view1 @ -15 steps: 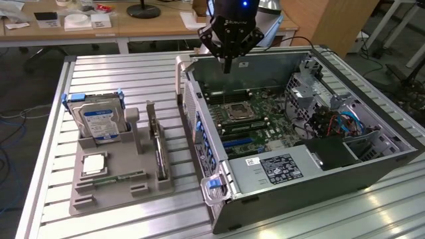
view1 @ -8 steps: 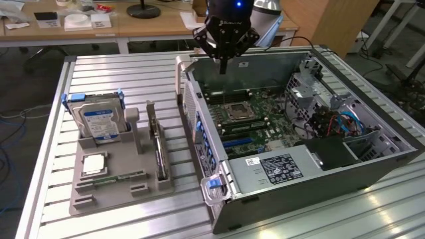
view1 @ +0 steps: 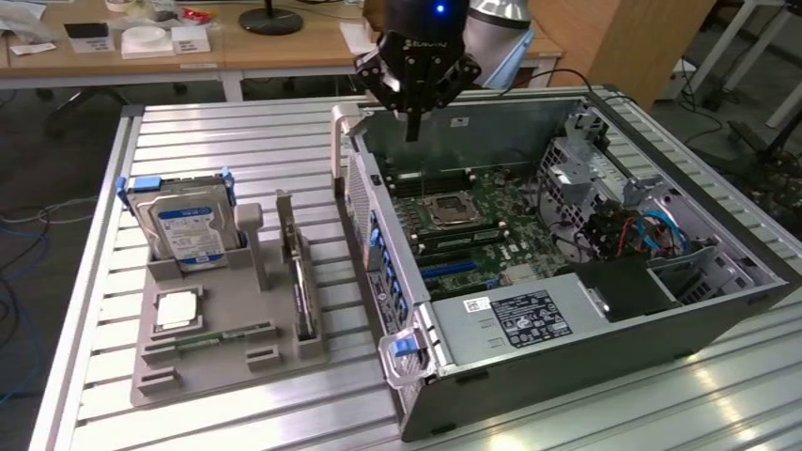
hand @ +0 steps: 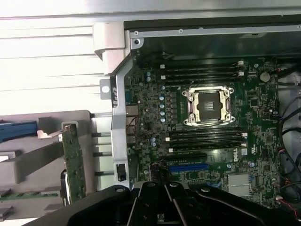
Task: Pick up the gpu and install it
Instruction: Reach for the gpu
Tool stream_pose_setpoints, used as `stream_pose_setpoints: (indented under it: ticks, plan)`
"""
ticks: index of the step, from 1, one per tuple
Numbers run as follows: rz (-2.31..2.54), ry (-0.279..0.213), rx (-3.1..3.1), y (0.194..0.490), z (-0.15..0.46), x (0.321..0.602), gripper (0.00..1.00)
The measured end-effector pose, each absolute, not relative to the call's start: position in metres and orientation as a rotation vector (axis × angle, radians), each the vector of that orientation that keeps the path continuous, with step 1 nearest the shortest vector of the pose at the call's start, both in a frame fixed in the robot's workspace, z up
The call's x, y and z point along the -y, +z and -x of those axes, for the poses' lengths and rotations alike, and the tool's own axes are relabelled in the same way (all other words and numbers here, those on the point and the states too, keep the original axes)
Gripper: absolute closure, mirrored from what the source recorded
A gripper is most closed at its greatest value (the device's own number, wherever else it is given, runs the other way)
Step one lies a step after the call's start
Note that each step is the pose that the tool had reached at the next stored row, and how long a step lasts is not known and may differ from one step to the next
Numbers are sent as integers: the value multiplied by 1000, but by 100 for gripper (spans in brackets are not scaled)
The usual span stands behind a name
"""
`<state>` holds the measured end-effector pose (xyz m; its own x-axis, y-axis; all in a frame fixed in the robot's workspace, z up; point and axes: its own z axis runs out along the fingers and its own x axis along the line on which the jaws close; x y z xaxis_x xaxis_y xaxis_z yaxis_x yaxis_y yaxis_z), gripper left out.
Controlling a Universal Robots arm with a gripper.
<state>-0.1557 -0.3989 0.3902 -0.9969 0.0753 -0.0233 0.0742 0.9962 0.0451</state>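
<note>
The hand [view1: 411,130], closed on nothing, hangs over the open computer case [view1: 602,362], while the gpu [view1: 299,277] stands on edge in the grey holder [view1: 207,374] just beside the case, so a low sweep toward the gpu might clip the case wall.

The gpu [hand: 73,160] is a green board, standing in a pale grey tray [view1: 201,371] at nine o'clock from the dark grey case [view1: 589,362] in the exterior view. The hard drive [view1: 186,230] carries a blue-and-white label. The motherboard [view1: 495,230] is green with one blue slot [hand: 188,167]. The gripper [view1: 411,130] is black, and the table [view1: 213,141] is ribbed silver.
</note>
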Motion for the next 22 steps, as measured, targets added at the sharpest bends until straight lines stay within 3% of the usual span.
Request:
stream_pose_setpoints:
  ticks: [22]
  plan:
    - [-117,69,-3114,388,184,399,89]
